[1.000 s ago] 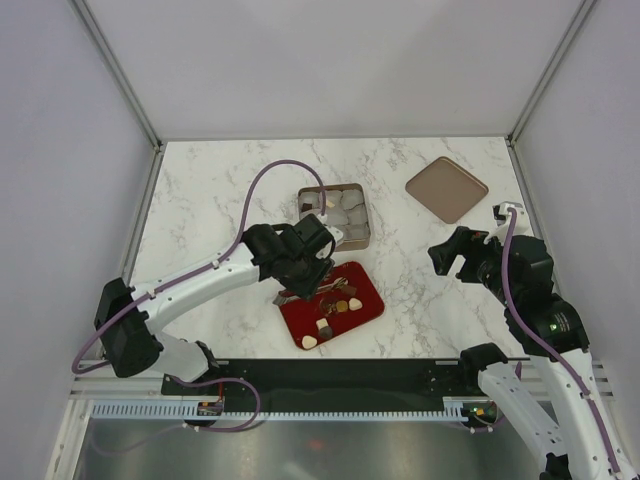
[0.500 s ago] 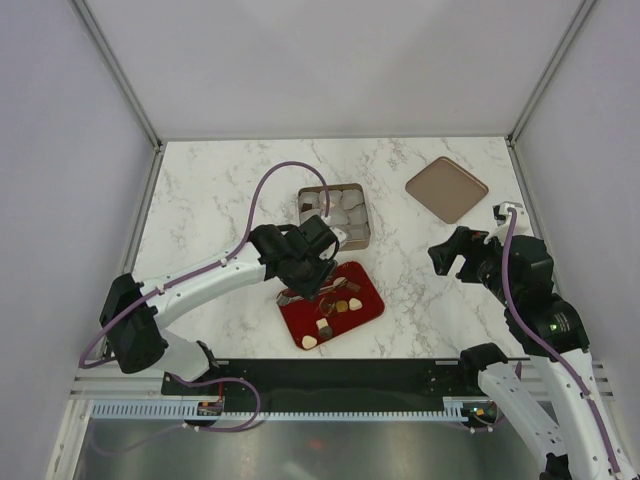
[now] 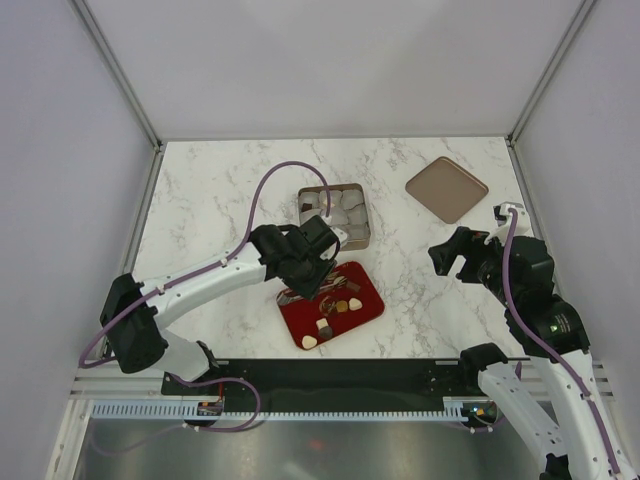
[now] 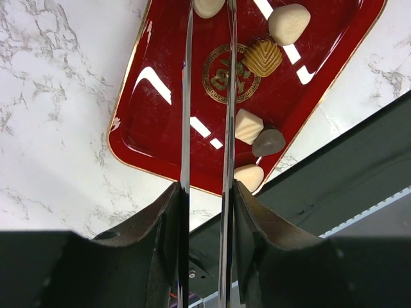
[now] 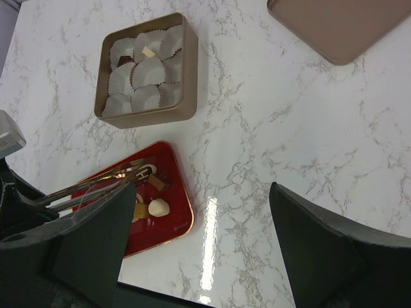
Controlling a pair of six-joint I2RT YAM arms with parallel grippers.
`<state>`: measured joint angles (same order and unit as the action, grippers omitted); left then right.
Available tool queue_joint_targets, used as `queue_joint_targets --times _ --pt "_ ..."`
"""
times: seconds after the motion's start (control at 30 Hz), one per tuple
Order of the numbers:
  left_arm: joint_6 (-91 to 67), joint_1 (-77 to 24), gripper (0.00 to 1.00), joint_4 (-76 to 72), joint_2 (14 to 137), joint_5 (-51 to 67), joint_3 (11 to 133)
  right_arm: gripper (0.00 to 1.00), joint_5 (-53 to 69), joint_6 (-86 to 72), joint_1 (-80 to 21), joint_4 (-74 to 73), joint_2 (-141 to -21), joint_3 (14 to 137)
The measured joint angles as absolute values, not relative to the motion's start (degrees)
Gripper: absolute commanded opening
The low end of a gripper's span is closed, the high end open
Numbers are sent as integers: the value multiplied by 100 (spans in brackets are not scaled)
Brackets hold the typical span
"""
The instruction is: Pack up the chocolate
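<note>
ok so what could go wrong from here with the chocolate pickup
1. The tweezers clamped in the left jaws have thin, smooth blades, so the rounded cream piece between them could slip out on the way to the box.
2. The pieces on the red tray lie close together, so the tips may nudge the ridged tan piece.
3. The paper cups look light and could shift when a piece lands.

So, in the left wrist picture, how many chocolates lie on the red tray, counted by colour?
Cream-white chocolates: 4
Tan ridged chocolate: 1
Dark grey-brown chocolate: 1
Total: 6
</note>
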<state>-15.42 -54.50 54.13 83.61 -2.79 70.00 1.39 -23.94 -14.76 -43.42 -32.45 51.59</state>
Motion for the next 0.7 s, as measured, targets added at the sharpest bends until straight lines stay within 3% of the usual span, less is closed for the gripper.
queue_joint_targets --times 0.4,0.7 --pt "-1555 -5450 39 5760 8510 -578 8267 93 141 -2397 -1476 -4340 -3225 5159" --pt "-1369 -5061 39 5837 9789 -766 10241 93 145 -2401 -1476 -4335 -3192 5159"
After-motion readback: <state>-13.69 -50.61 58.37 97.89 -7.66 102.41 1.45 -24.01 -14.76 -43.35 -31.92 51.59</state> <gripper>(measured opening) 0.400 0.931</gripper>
